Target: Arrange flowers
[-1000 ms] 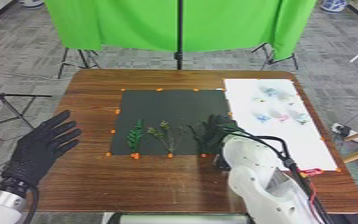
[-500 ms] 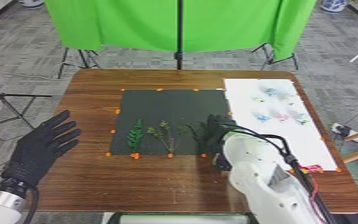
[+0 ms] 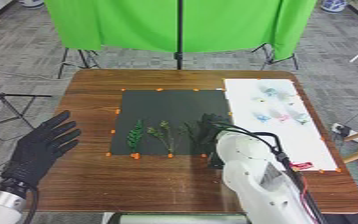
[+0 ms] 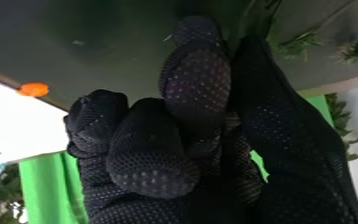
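Observation:
In the head view, my right hand (image 3: 213, 131) is low over the right part of the black mat (image 3: 162, 104), with a thin green sprig (image 3: 190, 131) at its left side. My left hand (image 3: 44, 144) is open above the table's left side. A fuller green sprig (image 3: 135, 136) and a branching sprig (image 3: 167, 135) lie apart on the mat. In the right wrist view, my right hand (image 4: 198, 85) has curled fingers, with the thumb against them at a dark green stem (image 4: 266, 17). The pinched part is hidden by the glove.
A white sheet (image 3: 251, 100) on the right bears several small pale flowers (image 3: 283, 118). Orange tape marks line the mat's edges. A red item (image 3: 302, 165) lies near the sheet's front edge, beside my right arm. The brown table (image 3: 95, 90) extends around the mat.
My right hand and forearm have shifted slightly left, and the thin sprig beside the hand shows more plainly. The left hand has stayed where it was.

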`<state>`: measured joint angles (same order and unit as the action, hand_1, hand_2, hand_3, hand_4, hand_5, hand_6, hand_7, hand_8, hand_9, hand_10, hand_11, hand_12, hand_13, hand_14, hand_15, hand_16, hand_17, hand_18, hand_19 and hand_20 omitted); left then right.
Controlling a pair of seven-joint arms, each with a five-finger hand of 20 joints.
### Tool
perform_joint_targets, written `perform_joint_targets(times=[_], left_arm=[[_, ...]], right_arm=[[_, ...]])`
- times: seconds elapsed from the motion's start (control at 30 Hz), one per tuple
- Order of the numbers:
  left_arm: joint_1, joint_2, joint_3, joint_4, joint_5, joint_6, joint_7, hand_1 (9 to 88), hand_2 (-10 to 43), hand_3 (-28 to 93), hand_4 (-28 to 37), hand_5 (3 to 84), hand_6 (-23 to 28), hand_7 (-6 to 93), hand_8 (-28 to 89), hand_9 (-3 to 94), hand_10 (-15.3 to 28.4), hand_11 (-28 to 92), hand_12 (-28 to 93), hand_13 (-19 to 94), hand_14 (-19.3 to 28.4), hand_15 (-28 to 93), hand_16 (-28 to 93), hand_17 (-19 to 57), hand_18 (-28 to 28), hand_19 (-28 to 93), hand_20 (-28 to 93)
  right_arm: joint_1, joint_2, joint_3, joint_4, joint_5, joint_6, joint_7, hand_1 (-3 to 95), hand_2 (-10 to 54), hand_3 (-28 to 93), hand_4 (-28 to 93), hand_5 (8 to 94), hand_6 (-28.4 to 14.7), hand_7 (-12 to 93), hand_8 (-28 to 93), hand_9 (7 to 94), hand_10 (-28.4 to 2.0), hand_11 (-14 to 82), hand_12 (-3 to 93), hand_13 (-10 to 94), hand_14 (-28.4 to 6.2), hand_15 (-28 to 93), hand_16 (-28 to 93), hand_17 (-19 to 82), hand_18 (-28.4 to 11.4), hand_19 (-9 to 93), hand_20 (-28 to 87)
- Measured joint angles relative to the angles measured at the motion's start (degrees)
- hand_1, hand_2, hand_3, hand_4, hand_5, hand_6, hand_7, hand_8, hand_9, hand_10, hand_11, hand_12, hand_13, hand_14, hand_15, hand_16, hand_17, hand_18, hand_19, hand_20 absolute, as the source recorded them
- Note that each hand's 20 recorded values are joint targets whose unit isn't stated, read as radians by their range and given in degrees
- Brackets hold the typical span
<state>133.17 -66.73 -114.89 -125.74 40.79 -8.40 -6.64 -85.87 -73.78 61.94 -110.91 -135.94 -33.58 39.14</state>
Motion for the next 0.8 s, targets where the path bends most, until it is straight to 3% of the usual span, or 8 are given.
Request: perform_joint_targets(times=[0.2,0.8], left_arm=[[0.01,-0.16,-0.02,-0.02,0.02,0.0,0.0,23.7,-2.1,70,-28.3,26.6,2.0,20.7,-12,22.9,10.8,23,16,17,13.3,34,-1,-11.7,18.9,40,8],[0.1,-0.34,-0.18,-0.08,0.04,0.0,-0.02,23.7,-2.2,70,-28.3,26.6,2.0,20.6,-12,22.9,10.8,23,16,17,13.4,34,-1,-11.7,18.9,40,8]], right_arm=[[0.04,1.51,-0.27,-1.71,-2.47,-2.32,-0.76,-1.7,6.5,61,-28,77.2,-4.7,19,-12,93.7,-9.9,43.9,28.0,89,-3.9,73,33,43,-24.6,93,37],[0.98,2.38,1.07,-2.76,-0.85,-3.9,-0.21,-2.0,6.7,60,-28,76.0,-5.3,16,-11,93.7,-10.2,41.7,27.9,89,-4.0,72,33,43,-24.6,93,36]])
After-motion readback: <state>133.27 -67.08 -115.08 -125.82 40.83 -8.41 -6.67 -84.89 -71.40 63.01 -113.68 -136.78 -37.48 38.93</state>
